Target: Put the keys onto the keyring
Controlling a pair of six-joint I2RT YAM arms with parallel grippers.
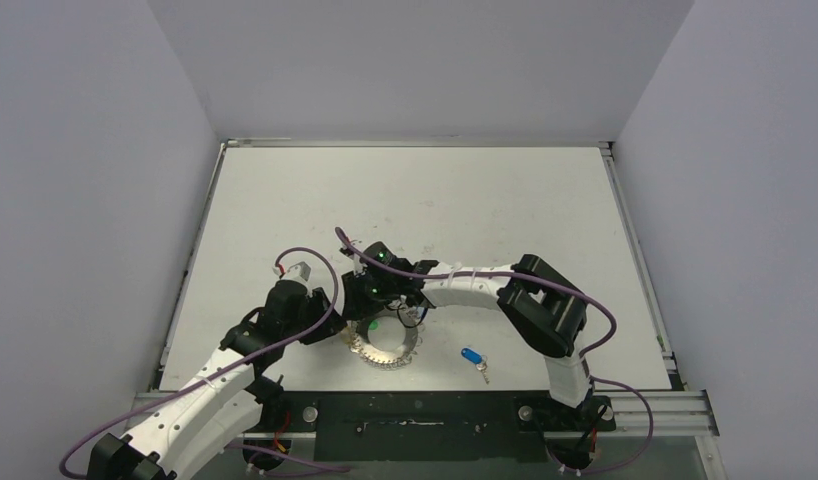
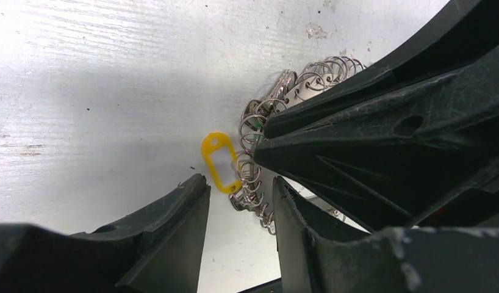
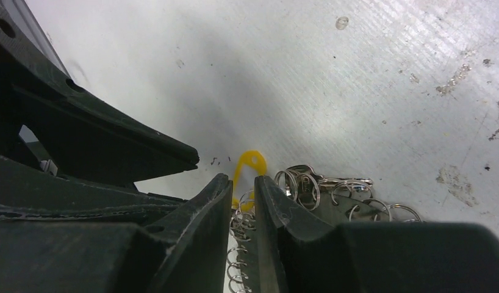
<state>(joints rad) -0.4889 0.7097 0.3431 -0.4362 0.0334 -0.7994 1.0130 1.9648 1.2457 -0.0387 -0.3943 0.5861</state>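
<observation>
Right gripper (image 3: 241, 184) is nearly pressed together, over wire loops of the keyring (image 3: 363, 204), with the yellow tag (image 3: 250, 163) just ahead of its tips. Left gripper (image 2: 238, 183) is half spread, straddling the same rim without clamping it.

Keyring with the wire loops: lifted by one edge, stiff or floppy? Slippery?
The keyring is probably stiff: it lies as a clean round arc on the table. Its small wire loops sit at mixed angles, so they likely swing loosely, and thin round wire may slip in a pinch. The yellow tag would probably dangle.
</observation>
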